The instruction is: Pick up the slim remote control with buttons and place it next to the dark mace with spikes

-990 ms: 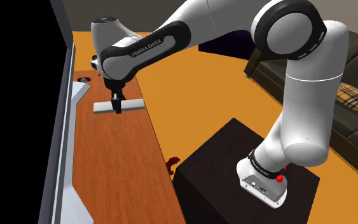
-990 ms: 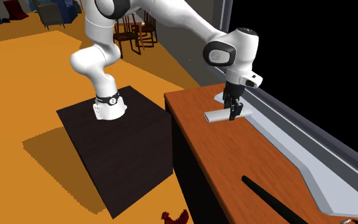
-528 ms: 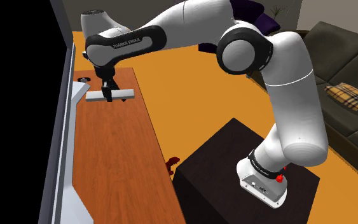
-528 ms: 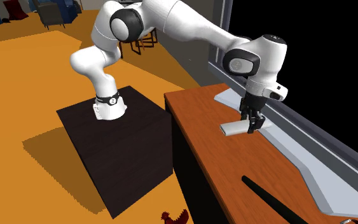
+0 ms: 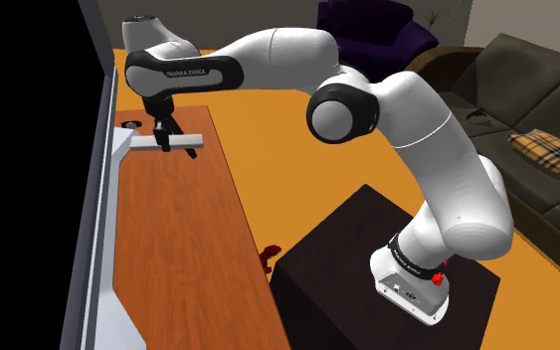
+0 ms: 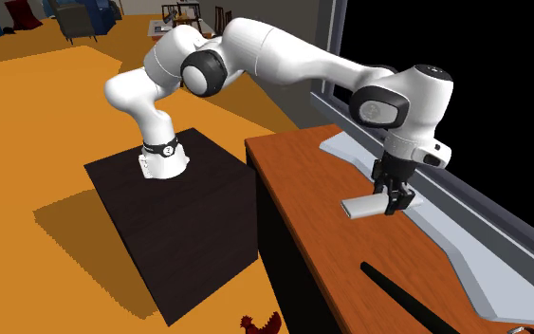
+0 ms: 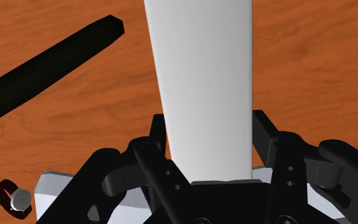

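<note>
One pale grey remote (image 6: 362, 206) is pinched in my gripper (image 6: 392, 201), hanging above the worktop (image 6: 322, 237) near its edge by the window frame (image 5: 101, 199). I judge this the carry. Next I must travel along to the dark mace (image 6: 402, 296) and lower the remote just beside it.

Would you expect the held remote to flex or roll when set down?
Probably stiff: the remote juts straight from the gripper without sagging. Its flat slab shape should lie still, not roll. Its smooth faces might slip.
</note>
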Robot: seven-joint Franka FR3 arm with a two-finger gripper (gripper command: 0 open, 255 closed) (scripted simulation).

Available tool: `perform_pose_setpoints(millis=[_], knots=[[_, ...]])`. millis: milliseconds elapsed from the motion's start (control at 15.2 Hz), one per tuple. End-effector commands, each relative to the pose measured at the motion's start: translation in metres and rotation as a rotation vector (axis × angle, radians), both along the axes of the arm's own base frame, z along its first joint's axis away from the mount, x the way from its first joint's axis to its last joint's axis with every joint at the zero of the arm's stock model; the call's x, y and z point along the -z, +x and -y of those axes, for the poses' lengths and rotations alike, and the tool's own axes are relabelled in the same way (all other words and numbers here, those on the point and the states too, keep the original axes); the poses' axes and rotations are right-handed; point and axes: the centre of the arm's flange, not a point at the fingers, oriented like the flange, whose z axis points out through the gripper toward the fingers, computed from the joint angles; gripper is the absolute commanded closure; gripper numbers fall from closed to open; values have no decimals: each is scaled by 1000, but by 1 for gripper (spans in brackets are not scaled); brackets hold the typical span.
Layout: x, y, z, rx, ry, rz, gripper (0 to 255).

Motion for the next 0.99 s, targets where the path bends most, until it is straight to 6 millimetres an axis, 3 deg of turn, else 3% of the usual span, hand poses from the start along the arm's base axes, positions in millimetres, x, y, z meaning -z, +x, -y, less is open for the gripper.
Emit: perform_pose_setpoints(millis=[0, 924], knots=[[10, 1, 0, 0, 0, 1, 255], [84, 1, 0, 0, 0, 1, 255]])
